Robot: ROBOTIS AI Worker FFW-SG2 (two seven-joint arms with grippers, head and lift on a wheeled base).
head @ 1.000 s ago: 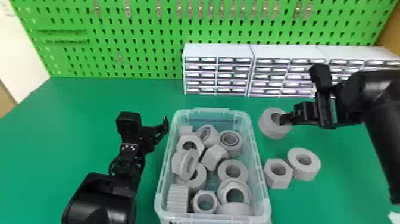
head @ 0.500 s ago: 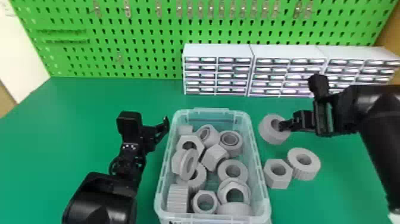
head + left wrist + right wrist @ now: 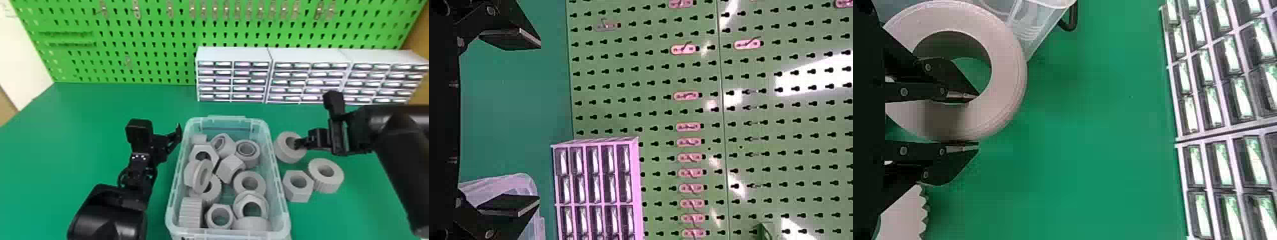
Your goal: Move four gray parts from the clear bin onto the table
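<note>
My right gripper [image 3: 297,144], just right of the clear bin [image 3: 285,204], is shut on the wall of a thick gray ring [image 3: 281,154]. In the right wrist view, that gripper [image 3: 975,121] has one finger inside the hole of the gray ring [image 3: 1008,75] and the other against its outer side. Whether the ring touches the table is hard to tell. A gray hex nut [image 3: 298,191] and a ridged gray ring [image 3: 330,183] lie on the table beside the bin. My left gripper [image 3: 170,142] is parked left of the bin; in the left wrist view the gripper [image 3: 524,121] is open.
Several gray nuts and rings, including a hex nut [image 3: 220,226], fill the bin. White drawer cabinets [image 3: 234,54] stand at the back against a green pegboard [image 3: 143,38]. Green table surface [image 3: 95,127] extends to the left of the bin.
My right gripper and the thick ring in it have moved down, closer to the table. The left arm has kept still.
</note>
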